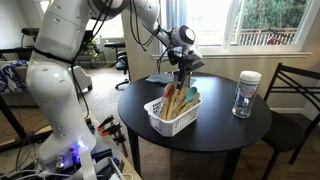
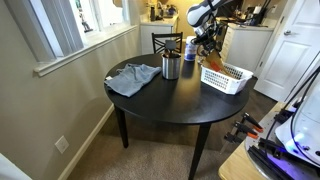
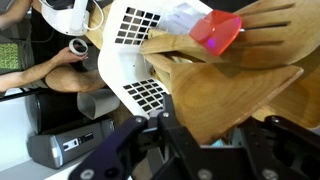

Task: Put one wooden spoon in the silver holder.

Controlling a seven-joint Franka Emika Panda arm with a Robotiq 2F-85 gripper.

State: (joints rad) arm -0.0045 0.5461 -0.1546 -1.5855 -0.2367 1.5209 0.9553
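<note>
Above the white basket (image 1: 163, 124) on the dark table (image 1: 215, 135), hangs with tool (image 1: 183, 80) spread over a wooden spoon (image 3: 235, 95); sits well apart from the silver holder (image 2: 171, 68).

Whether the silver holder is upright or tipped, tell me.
Upright: in an exterior view the silver holder stands on its base on the table, beside the grey cloth.

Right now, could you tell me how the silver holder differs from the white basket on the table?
The silver holder is a narrow upright cylinder of grey metal; the white basket is wide, low and slatted. A dark-headed utensil sticks out of the holder, while the basket holds several utensils. The holder stands beside the grey cloth; the basket sits under the gripper. Both stand on the round black table.
</note>
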